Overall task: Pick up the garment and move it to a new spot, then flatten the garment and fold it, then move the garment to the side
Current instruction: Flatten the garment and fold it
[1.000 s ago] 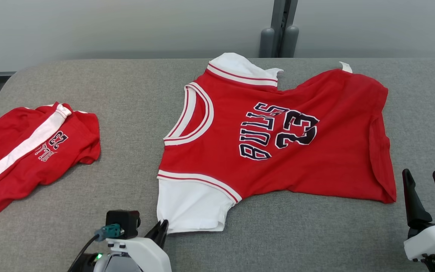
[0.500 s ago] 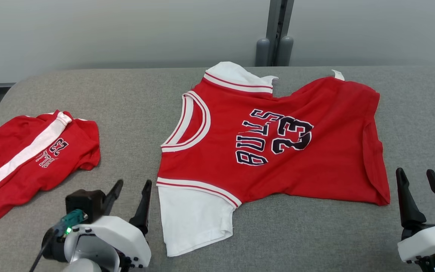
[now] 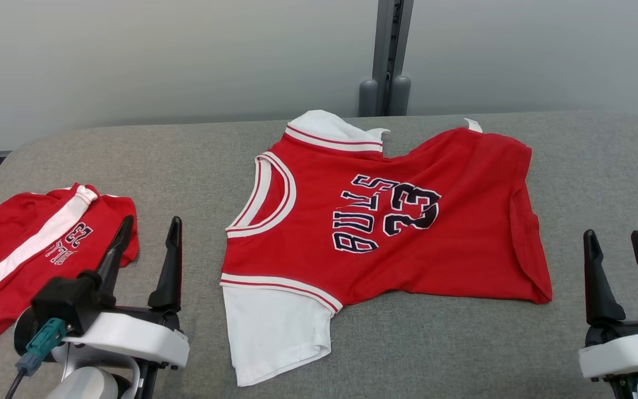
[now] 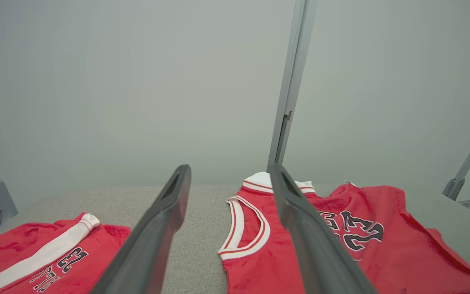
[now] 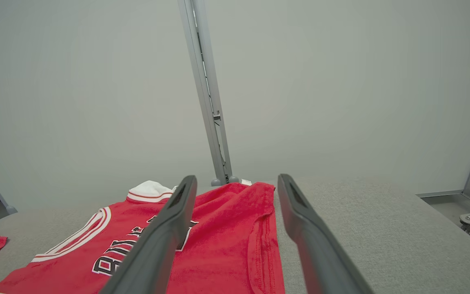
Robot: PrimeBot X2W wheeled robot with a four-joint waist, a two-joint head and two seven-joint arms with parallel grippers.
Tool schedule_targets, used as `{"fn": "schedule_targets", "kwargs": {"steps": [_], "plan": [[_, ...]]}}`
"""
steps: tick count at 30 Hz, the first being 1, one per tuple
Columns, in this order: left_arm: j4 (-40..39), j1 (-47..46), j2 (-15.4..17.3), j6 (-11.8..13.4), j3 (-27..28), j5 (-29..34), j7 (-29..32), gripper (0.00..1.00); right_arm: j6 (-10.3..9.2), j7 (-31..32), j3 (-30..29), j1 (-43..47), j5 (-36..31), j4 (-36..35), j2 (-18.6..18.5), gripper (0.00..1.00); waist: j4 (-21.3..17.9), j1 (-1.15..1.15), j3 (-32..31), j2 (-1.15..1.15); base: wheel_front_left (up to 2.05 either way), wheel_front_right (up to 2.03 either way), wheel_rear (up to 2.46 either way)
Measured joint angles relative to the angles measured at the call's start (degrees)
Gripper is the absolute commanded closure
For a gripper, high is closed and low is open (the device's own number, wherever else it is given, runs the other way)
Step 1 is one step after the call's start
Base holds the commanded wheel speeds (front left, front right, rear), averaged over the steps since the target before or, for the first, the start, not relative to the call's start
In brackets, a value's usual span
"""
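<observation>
At the near edge of the table (image 3: 418, 360), the left gripper (image 3: 151, 221) and the right gripper (image 3: 613, 235) stand at the two lower corners of the head view, with their fingers pointing away from the robot. Both have the jaws spread wide and hold nothing.

Between them, a little further out, lies the jersey (image 3: 407, 238), red with dark letters and the number 23. It lies sideways on the table. The neck opening is toward the robot's left and the hem (image 3: 526, 238) toward the right, so its long axis runs across the robot from left to right. The near white sleeve (image 3: 274, 327) is just to the right of the left gripper, not touching it. The near hem corner is ahead and to the left of the right gripper. I judge that each arm is close to its own end, the left one somewhat nearer to the cloth. The hem side is turned over in a fold, so the flattening seems not yet done.

Further left, close beside the left gripper, lies a second red garment (image 3: 31, 249), crumpled. Behind the table stand a grey post (image 3: 385, 55) and a plain wall (image 3: 130, 55).
</observation>
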Motion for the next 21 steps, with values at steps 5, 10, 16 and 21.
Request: {"fn": "schedule_targets", "kwargs": {"steps": [5, 10, 16, 21], "plan": [[1.3, 2.4, -0.8, -0.6, 2.4, 0.9, -1.1, 0.00, 0.00, -1.4, 2.2, 0.7, -0.2, -0.5, 0.6, 0.00, -0.7, 0.00, -0.3, 0.00, 0.00, 0.00, 0.00], [3.4, 5.2, -3.7, -3.6, 4.8, 3.1, -1.3, 0.00, 0.00, -3.6, 3.9, 2.9, 0.3, 1.0, 1.3, 0.00, -0.6, 0.00, -0.8, 0.00, 0.00, 0.00, 0.00], [4.8, 7.4, -7.1, -6.9, 8.7, 8.3, -1.4, 0.00, 0.00, -4.3, 3.6, 3.5, 0.2, 2.1, 0.8, 0.00, -0.6, 0.00, -1.6, 0.00, 0.00, 0.00, 0.00], [5.1, 8.8, -8.6, -8.9, 10.4, 10.9, -1.4, 0.00, 0.00, -4.1, 3.2, 3.5, 0.2, 2.2, 0.0, 0.00, -0.7, 0.00, -2.4, 0.00, 0.00, 0.00, 0.00]]}}
